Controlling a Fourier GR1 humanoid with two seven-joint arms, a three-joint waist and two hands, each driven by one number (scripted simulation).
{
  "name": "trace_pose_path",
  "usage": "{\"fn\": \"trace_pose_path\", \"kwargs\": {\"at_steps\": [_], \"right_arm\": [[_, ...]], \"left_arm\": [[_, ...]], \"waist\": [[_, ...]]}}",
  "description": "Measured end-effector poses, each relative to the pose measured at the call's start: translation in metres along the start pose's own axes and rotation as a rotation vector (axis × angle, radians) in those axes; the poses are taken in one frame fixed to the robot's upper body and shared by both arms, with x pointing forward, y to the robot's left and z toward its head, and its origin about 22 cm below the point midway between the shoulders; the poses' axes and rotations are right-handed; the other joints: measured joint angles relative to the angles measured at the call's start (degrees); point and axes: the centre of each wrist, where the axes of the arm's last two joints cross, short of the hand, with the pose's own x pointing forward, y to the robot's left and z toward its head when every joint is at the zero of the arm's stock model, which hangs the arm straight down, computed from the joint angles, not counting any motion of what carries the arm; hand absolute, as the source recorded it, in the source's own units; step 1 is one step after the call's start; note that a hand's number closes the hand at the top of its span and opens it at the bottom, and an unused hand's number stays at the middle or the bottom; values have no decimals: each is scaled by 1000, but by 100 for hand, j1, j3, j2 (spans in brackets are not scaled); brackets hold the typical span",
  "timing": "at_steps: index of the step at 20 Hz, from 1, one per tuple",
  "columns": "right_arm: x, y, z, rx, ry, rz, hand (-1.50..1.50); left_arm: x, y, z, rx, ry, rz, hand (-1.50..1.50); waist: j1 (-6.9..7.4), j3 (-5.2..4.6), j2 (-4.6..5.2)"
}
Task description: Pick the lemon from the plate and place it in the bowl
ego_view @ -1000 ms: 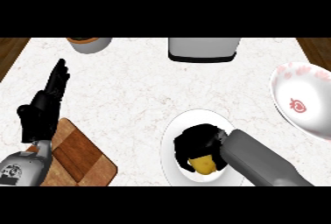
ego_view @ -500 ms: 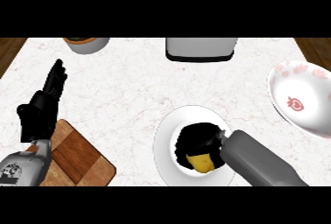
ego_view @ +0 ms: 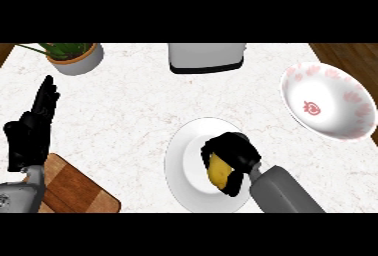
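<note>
Curling round the lemon (ego_view: pixel 217 171) on the plate (ego_view: pixel 184 150), right hand (ego_view: pixel 235 152).

Lemon (ego_view: pixel 217 171) on plate (ego_view: pixel 184 175) at centre, bowl (ego_view: pixel 325 107) right behind it, cutting board (ego_view: pixel 74 190) far left.

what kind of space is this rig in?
Most likely a kitchen counter: a pale marbled top with a toaster, a wooden cutting board, a plate and a patterned bowl on it.
</note>
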Motion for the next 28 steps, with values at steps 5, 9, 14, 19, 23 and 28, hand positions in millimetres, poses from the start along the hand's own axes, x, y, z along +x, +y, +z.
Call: {"fn": "trace_pose_path", "kwargs": {"at_steps": [5, 9, 14, 19, 23, 28], "right_arm": [[44, -7, 5, -320, 92, -159, 150], [69, -25, 29, -535, 201, -193, 150], [95, -51, 76, -731, 355, -181, 150], [99, -81, 125, -875, 453, -205, 150], [77, -98, 141, -979, 497, -234, 150], [28, -129, 161, -1082, 518, -240, 150]], "left_arm": [[-2, 3, 3, 0, 5, 4, 0], [1, 1, 3, -10, -2, 7, 0], [11, -6, 1, -38, -28, 18, 0], [16, -13, -1, -68, -53, 26, 0], [19, -14, -2, -82, -63, 27, 0], [19, -15, -5, -95, -70, 28, 0]], "waist": [[5, 33, 6], [65, 41, 43], [274, 50, 124], [500, 59, 200], [606, 63, 231], [661, 67, 251]]}}
